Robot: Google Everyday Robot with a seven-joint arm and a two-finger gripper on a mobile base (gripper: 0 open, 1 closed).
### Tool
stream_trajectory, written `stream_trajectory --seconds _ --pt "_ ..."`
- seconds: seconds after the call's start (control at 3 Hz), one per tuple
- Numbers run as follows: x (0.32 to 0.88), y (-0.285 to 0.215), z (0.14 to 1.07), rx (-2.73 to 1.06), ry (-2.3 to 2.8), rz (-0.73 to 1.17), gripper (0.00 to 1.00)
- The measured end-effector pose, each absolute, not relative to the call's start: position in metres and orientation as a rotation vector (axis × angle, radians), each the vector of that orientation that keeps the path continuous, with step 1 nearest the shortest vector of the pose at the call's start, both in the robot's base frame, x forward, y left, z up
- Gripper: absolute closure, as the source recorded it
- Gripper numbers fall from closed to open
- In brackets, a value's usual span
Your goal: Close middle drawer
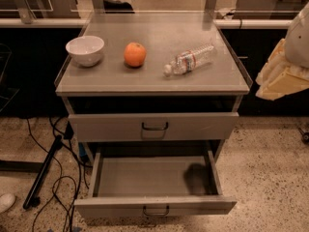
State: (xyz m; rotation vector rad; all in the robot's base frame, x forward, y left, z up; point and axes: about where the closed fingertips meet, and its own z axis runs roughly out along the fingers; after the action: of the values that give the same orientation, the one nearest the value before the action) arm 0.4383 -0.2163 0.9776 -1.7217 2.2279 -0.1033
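The middle drawer (154, 178) is pulled far out below the upper drawer. It is wide, shallow, grey and empty, and its flat front panel (193, 206) faces me with a small dark loop handle (155, 210) at its centre. The taller-fronted upper drawer (111, 126) is nearly shut, with a dark gap above it. The lowest drawer is hidden under the open one. My gripper (282, 79), a cream and white shape at the right edge, hangs beside the cabinet top, above and to the right of the open drawer and clear of it.
On the cabinet top (159, 81) stand a white bowl (85, 50), an orange (134, 54) and a plastic water bottle (189, 59) lying on its side. Black cables and a dark stand leg (43, 173) lie on the speckled floor at the left.
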Motion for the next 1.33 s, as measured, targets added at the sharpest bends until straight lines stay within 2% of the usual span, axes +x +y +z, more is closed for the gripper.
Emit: stream_trajectory --seconds 0.33,0.67,1.33 --pt "0.438 -0.216 0.978 -1.722 2.228 -0.103 0.88" --pt "0.433 -0.216 0.971 -1.705 2.232 -0.117 1.0" --pt "0.412 -0.211 0.892 -1.738 2.302 -0.077 1.0"
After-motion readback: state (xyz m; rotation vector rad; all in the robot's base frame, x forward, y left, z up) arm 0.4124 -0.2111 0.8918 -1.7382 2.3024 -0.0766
